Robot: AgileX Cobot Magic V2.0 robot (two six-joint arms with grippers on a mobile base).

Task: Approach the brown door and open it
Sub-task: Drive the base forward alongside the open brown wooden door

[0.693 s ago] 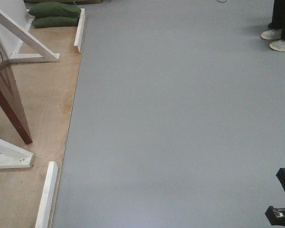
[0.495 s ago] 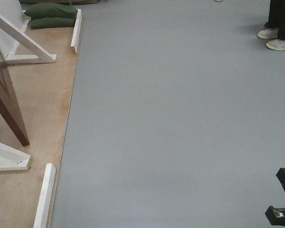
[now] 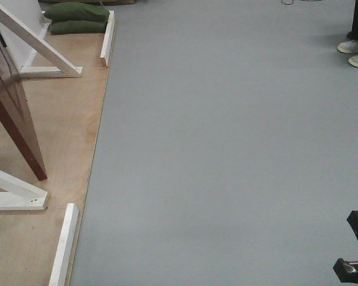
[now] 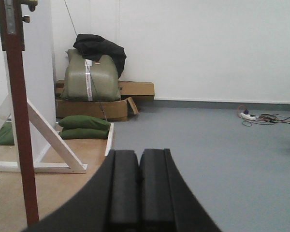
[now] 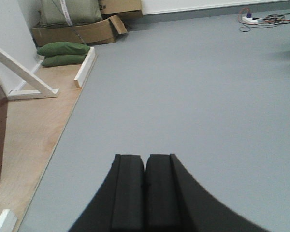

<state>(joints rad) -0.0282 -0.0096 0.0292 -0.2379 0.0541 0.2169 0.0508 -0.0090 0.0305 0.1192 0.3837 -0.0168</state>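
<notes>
The door (image 3: 15, 113) is standing upright, edge-on, ahead and left of the left gripper (image 4: 138, 188), which is lying nearer to it than the right gripper (image 5: 145, 188). Both are sitting pressed together, holding nothing.

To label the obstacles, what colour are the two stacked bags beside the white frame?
The bags are dark green, clearest in the left wrist view.

The brown door (image 3: 15, 113) and sandbags (image 3: 77, 18) have shifted rightward in view.
</notes>
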